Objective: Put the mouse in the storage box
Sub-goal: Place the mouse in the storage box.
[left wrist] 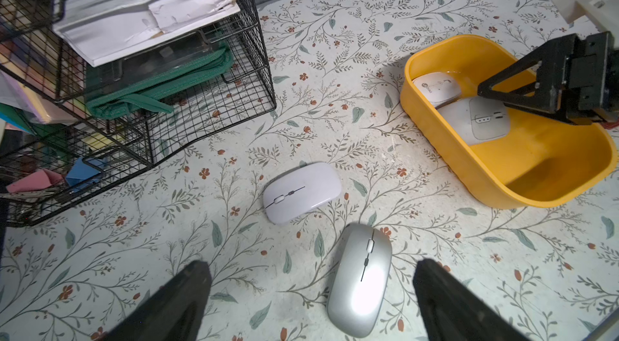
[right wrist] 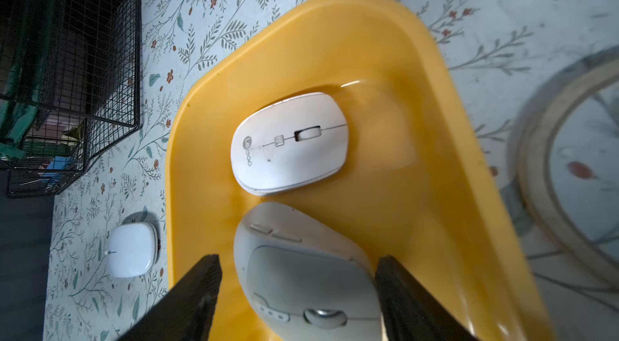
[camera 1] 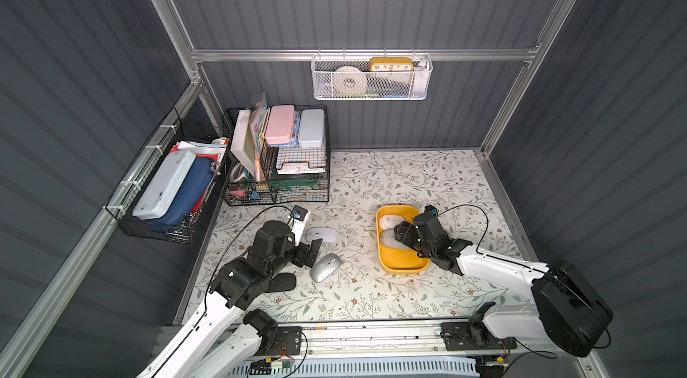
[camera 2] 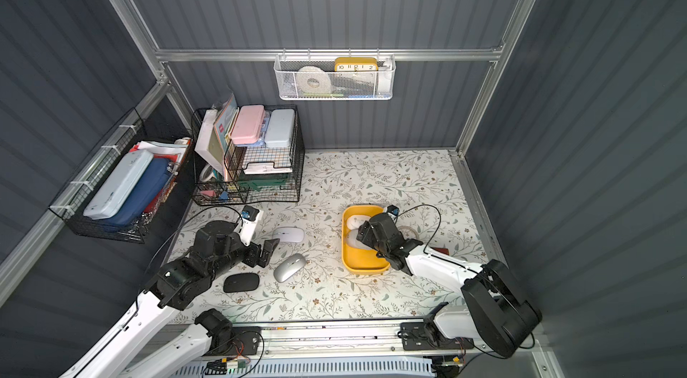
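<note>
Leaning into the storage box (camera 1: 403, 264), the right gripper (right wrist: 298, 257) straddles the grey mouse (right wrist: 301, 282), jaws parted, yellow walls close; the left gripper (left wrist: 313, 261) hangs wide near the silver mouse (left wrist: 360, 280).

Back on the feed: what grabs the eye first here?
The mustard-yellow storage box on the floral table, holding a small white mouse and a grey mouse that the right gripper straddles, jaws open. Next, the silver mouse and flat white mouse lie loose on the table before the open left gripper.

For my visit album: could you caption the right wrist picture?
Open right gripper straddles a grey mouse lying beside a white mouse inside the yellow storage box.
</note>
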